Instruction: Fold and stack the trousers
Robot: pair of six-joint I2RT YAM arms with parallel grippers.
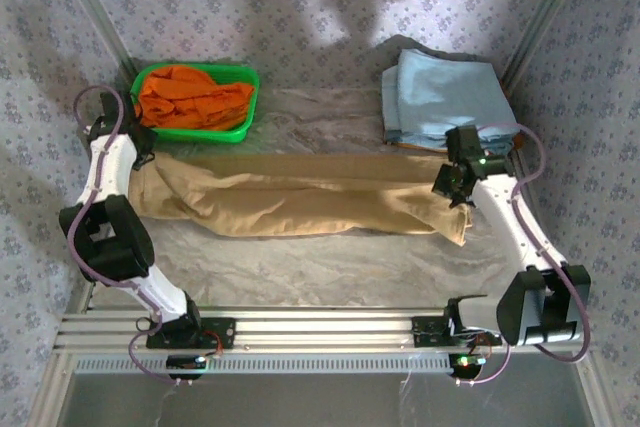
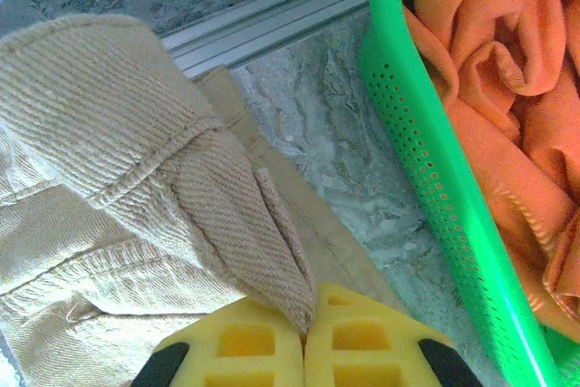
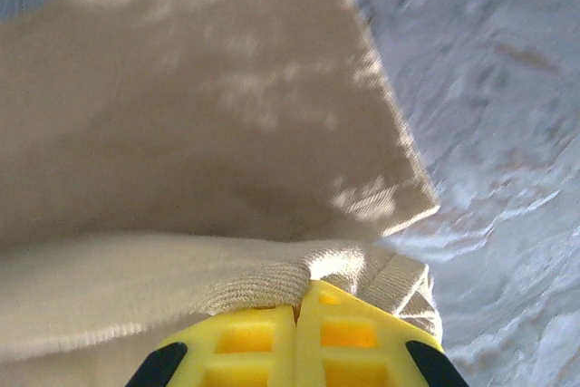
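With left fingers [image 2: 245, 346] pinching trousers [image 1: 300, 202] at one end, right fingers [image 3: 353, 342] at other; spread along tabletop [image 1: 300, 267].

We are reaching our left arm up the left side of the table, elbow bent outward and forearm pointing away from its base, with the left gripper [image 1: 143, 155] turned inward at the far end. Its yellow fingers [image 2: 245, 342] are pressing together on a fold of the trousers [image 1: 300, 202]. We are stretching our right arm up the right side, elbow low and outward, and the right gripper [image 1: 452, 187] is pinching the trousers' other end, its fingers [image 3: 353, 333] closed tight.
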